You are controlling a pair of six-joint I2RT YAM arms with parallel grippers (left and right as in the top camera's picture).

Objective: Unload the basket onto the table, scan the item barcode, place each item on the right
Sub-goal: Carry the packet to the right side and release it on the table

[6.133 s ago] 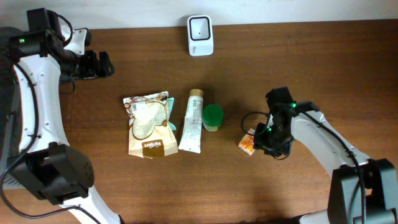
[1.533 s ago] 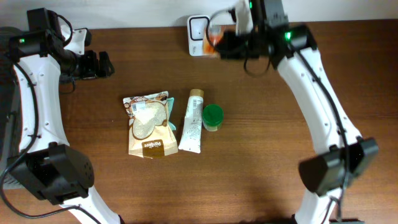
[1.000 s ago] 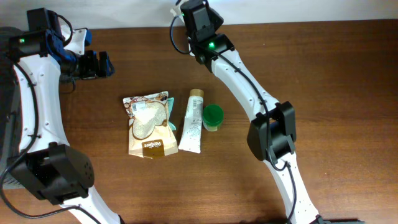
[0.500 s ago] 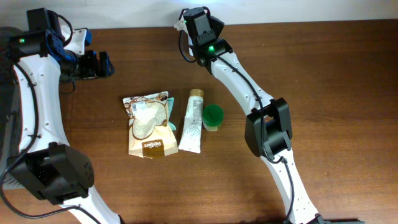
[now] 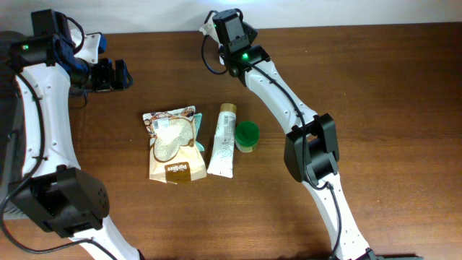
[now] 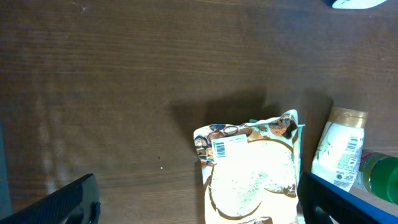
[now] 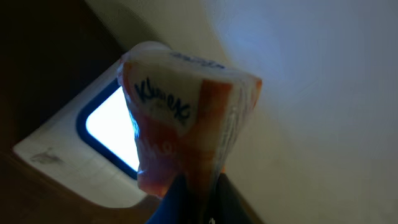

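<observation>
Over the far white plastic scanner (image 7: 62, 162), the right gripper (image 7: 198, 198) pinched shut on the orange-and-white crinkled packet (image 7: 186, 112); the barcode likely needed turning squarely toward it.

Orange-and-white packet (image 7: 186, 118), upright, crumpled, just in front of white scanner (image 7: 81, 165)

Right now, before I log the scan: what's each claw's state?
Left claw: open, holding nothing.
Right claw: closed on the orange tissue packet.
</observation>
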